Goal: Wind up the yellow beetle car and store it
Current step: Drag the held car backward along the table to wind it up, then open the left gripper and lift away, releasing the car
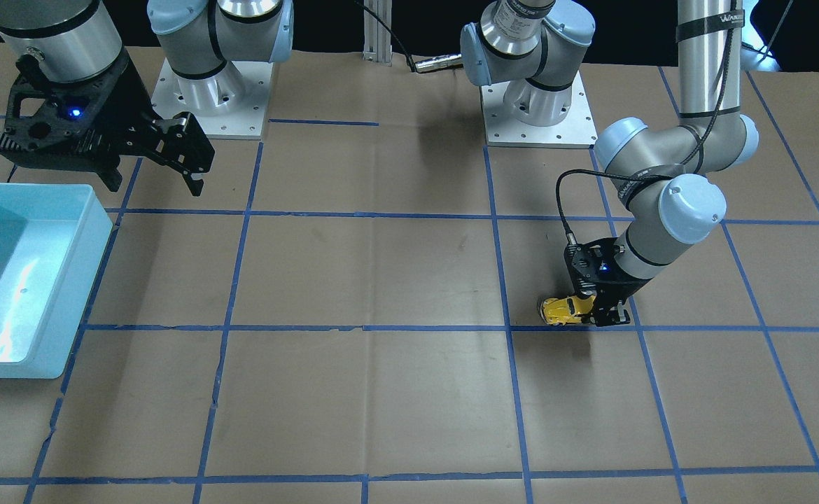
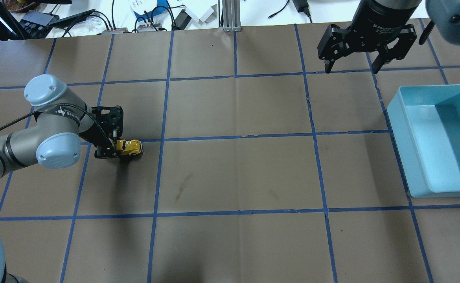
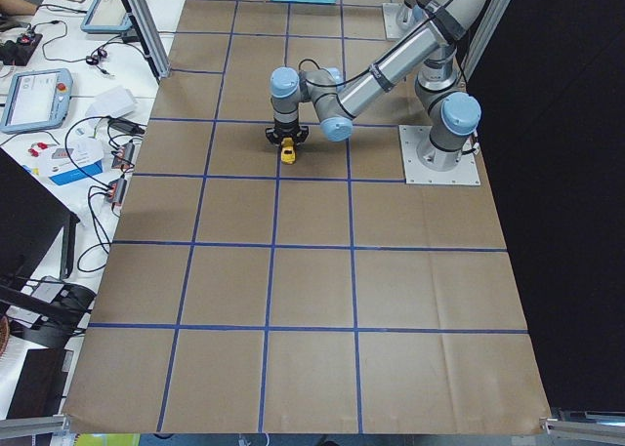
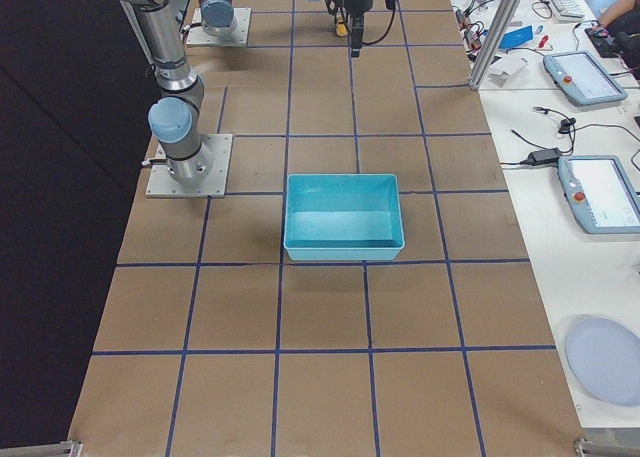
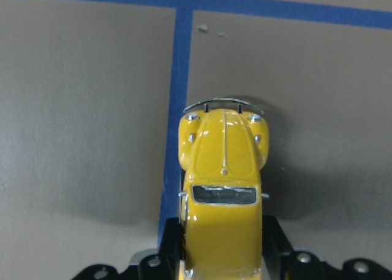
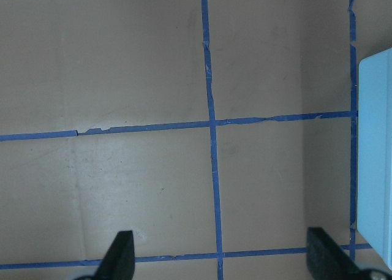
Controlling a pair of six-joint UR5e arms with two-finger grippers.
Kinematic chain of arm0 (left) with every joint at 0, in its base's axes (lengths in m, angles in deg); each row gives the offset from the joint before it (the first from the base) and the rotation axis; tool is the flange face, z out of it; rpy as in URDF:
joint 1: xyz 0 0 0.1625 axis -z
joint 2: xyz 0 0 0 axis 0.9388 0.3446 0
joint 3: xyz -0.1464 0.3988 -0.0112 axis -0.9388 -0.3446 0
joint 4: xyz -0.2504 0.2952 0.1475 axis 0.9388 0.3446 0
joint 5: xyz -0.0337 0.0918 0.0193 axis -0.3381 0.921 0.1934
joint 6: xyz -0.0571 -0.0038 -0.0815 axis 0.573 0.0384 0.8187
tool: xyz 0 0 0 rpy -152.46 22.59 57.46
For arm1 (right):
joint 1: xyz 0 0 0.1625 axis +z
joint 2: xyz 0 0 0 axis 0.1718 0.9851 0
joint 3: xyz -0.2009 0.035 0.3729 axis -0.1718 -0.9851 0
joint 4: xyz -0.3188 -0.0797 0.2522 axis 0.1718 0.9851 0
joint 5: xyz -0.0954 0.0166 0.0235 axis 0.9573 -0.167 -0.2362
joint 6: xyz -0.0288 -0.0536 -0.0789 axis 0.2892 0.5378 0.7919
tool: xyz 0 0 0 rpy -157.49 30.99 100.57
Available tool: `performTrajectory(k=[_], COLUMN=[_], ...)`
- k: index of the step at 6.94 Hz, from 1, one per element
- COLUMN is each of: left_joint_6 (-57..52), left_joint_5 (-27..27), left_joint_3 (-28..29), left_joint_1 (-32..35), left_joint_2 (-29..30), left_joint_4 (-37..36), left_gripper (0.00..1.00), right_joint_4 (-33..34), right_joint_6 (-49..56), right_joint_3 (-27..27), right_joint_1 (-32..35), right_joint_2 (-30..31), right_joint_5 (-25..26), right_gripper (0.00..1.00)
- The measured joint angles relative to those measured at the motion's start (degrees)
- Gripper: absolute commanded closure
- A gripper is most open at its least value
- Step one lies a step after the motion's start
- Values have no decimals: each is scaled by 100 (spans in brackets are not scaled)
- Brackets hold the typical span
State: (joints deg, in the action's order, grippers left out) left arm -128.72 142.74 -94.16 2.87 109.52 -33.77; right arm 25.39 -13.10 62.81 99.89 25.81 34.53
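Yellow beetle car (image 5: pixel 223 188) sits low at the counter (image 2: pixel 234 177), well apart from the light blue bin (image 2: pixel 397 118) and toward the opposite end. My left pincer (image 2: pixel 112 149) is clenched on its rear half, so the hood and bumper stick out past the fingers with the nose aimed roughly toward the bin. From what I see I cannot tell whether its wheels touch the counter. My right pincer (image 2: pixel 351 67) hangs raised near the bin, off its rim rather than over the inside, released with its fingers spread wide.
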Motion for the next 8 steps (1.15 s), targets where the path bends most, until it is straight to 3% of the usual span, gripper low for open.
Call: performTrajectory(k=[1,2,3,8], left_joint_6=[-5,-7,-8,0], left_joint_5=[-9,-8,3,4], left_joint_3=[-1,-1,-1,1], left_joint_1=[-70,-109,-126,-134], left_joint_2=[-1,-4,-6,-42], left_joint_4=[0,-2,-2,6], left_gripper=[66,28,0,0], right_joint_4=[0,0,0,-1], right_joint_6=[0,0,0,0], right_joint_3=[0,0,0,9], right_joint_1=[4,5,3,12], right_joint_2=[-2,-3,-3,-4], right_joint_5=[0,0,0,0], right_gripper=[0,0,0,0])
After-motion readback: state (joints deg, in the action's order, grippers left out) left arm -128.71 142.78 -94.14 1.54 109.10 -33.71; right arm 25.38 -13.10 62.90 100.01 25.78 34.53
